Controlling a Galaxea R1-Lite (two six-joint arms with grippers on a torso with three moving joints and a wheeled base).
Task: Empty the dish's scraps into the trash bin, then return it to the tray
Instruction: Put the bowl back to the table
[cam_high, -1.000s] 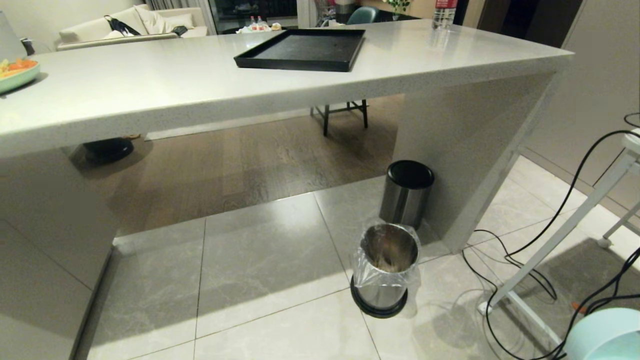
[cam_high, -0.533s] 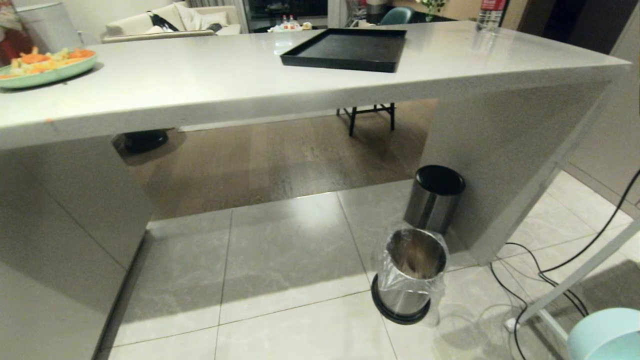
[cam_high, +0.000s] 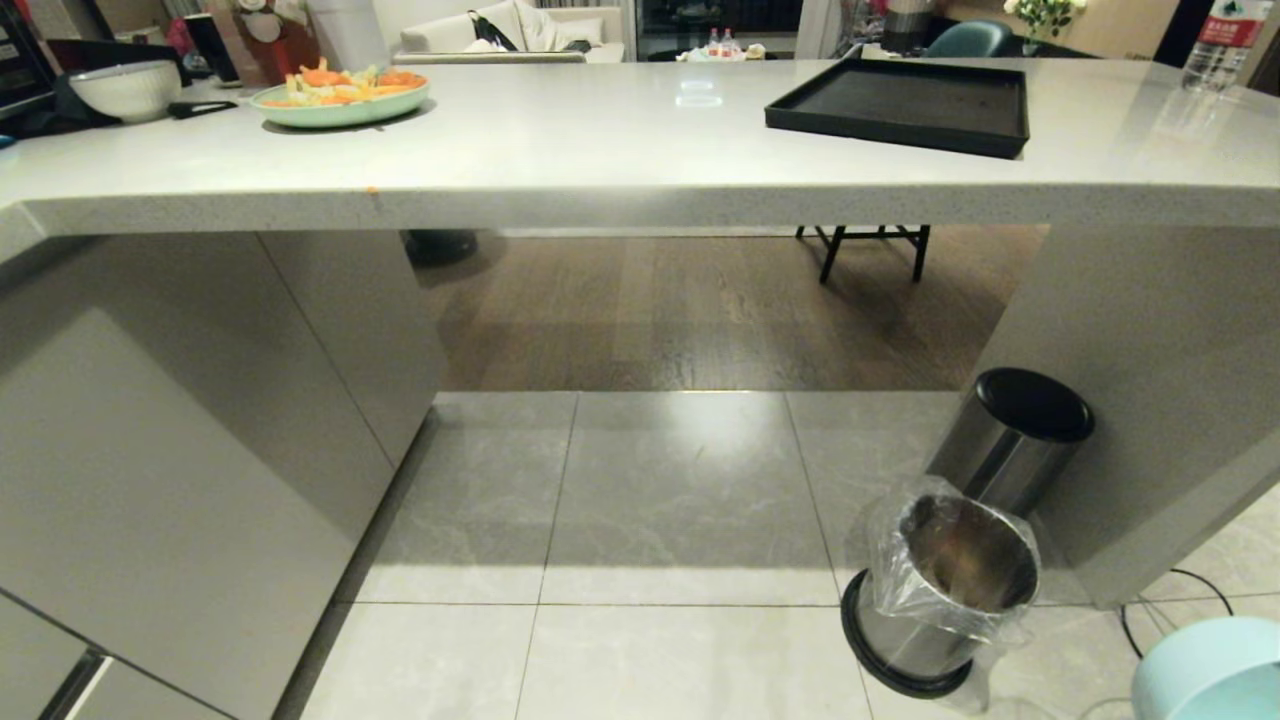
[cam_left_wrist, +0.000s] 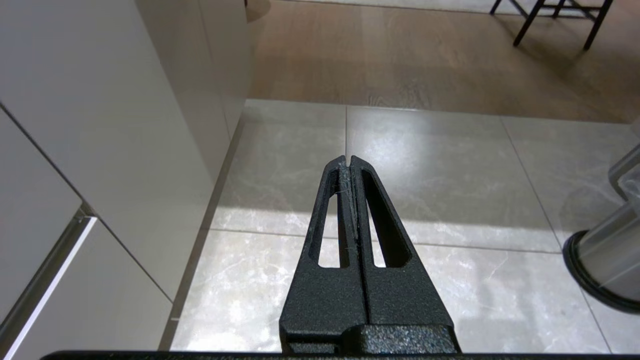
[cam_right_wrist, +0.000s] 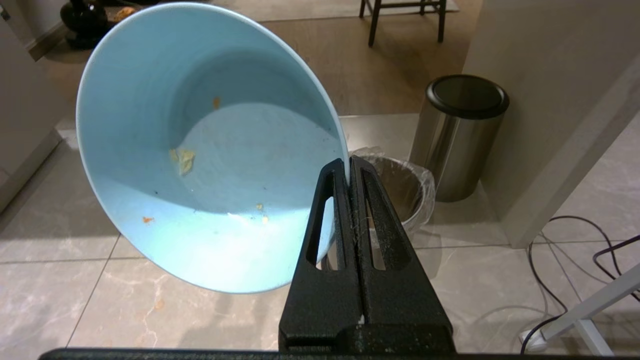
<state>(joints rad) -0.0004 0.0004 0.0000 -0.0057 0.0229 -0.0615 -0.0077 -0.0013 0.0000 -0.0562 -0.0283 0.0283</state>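
Note:
My right gripper (cam_right_wrist: 348, 161) is shut on the rim of the light-blue dish (cam_right_wrist: 200, 150), which hangs tilted over the floor; its edge shows at the head view's lower right corner (cam_high: 1210, 670). Only small crumbs of scraps (cam_right_wrist: 186, 160) cling inside it. The trash bin (cam_high: 945, 590), a steel cylinder with a clear bag liner, stands on the tiles just beyond the dish (cam_right_wrist: 405, 190). The black tray (cam_high: 905, 105) lies bare on the counter at the far right. My left gripper (cam_left_wrist: 347, 159) is shut and hangs above the floor tiles with nothing in it.
A lidded steel bin (cam_high: 1010, 440) stands behind the trash bin against the counter leg. The white counter (cam_high: 600, 150) carries a green plate of orange and yellow sticks (cam_high: 340, 95), a grey-white bowl (cam_high: 125, 88) and a water bottle (cam_high: 1215, 40). Cables (cam_right_wrist: 565, 250) lie at the right.
The whole head view has swung left: tray, bins and counter have shifted right in the picture, and the plate and bowl have come into view. The dish stays in the lower right corner.

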